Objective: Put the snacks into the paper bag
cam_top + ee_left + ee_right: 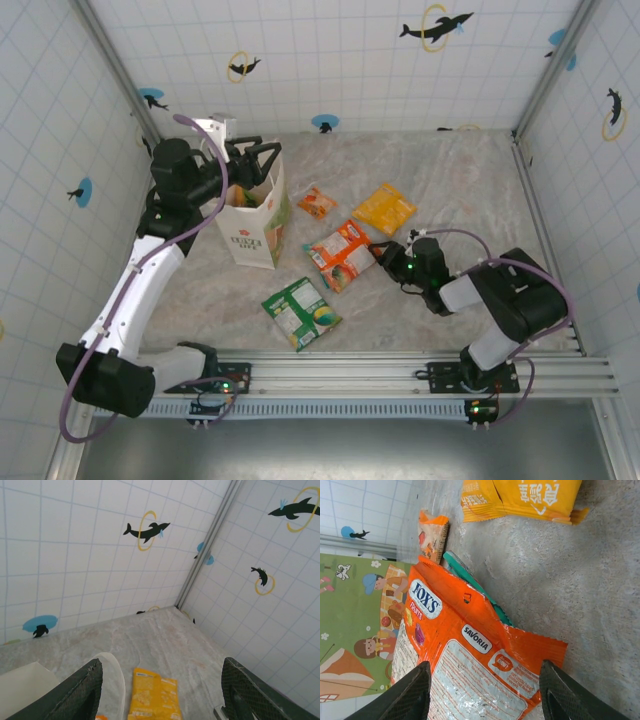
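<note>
paper bag [255, 225]: standing upright at the back left of the worktop [450, 180], mouth open, printed logo facing the near edge.
left hand [262, 158]: hovering just above the bag's mouth; in the left wrist view its fingers [65, 695] are spreading wide with nothing between them.
right hand [385, 255]: sitting low at the right edge of the large orange packet [342, 254], fingers [405, 695] spread apart, the packet's corner lying between them; contact is hard to tell.
large orange packet, right wrist view: lying flat, a teal edge [470, 575] peeking from under it.
green packet [301, 313]: lying near the front edge, apart from the bag.
yellow packet [384, 208]: lying behind the right hand.
small orange packet [317, 202]: lying just right of the bag.
</note>
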Controlling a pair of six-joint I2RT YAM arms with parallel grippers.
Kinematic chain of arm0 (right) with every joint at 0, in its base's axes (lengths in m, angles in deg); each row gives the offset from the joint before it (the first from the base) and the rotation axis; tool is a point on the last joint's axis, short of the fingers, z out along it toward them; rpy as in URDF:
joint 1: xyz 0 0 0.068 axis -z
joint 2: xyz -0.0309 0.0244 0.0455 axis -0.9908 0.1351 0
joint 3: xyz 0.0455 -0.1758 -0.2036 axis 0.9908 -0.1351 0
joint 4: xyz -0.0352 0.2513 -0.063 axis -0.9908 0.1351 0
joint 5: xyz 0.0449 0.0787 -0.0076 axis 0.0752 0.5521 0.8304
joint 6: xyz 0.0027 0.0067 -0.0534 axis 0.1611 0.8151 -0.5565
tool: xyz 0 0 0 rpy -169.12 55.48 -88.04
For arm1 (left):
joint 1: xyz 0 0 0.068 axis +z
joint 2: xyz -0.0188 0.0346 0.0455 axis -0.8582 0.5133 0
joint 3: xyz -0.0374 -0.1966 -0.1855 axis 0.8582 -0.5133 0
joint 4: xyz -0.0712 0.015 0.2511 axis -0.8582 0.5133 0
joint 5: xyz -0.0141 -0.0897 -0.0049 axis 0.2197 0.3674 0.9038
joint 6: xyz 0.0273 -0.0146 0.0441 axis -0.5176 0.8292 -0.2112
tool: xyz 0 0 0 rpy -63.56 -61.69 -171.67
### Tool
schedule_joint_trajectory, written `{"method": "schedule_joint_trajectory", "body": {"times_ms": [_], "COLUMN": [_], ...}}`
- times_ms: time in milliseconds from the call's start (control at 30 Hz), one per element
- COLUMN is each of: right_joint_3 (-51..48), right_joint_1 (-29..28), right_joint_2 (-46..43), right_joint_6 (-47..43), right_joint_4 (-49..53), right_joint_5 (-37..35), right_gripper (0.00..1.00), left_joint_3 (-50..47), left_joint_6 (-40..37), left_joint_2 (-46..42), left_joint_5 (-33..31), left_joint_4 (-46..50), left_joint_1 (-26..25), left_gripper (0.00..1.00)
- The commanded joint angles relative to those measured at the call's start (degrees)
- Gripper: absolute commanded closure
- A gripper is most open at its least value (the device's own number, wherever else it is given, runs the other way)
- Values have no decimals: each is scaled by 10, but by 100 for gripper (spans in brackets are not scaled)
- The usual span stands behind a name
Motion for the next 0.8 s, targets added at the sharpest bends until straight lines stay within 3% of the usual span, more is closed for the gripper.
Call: {"method": "schedule_joint_trajectory", "body": {"times_ms": [0, 467, 767], "right_joint_3": [5, -26, -27], "right_joint_1": [3, 12, 33], "right_joint_2": [4, -101, -51], "right_joint_6": [-16, -89, -89], "right_joint_4": [-18, 85, -8], "right_joint_5": [-7, -2, 50], "right_gripper": [40, 39, 43], "left_joint_3": [-5, -8, -9], "left_joint_6": [-4, -1, 8], "left_joint_2": [3, 10, 13], "left_joint_5": [0, 3, 11], "left_joint_4": [-12, -19, -24], "left_joint_1": [1, 1, 1], "left_gripper": [36, 36, 36]}}
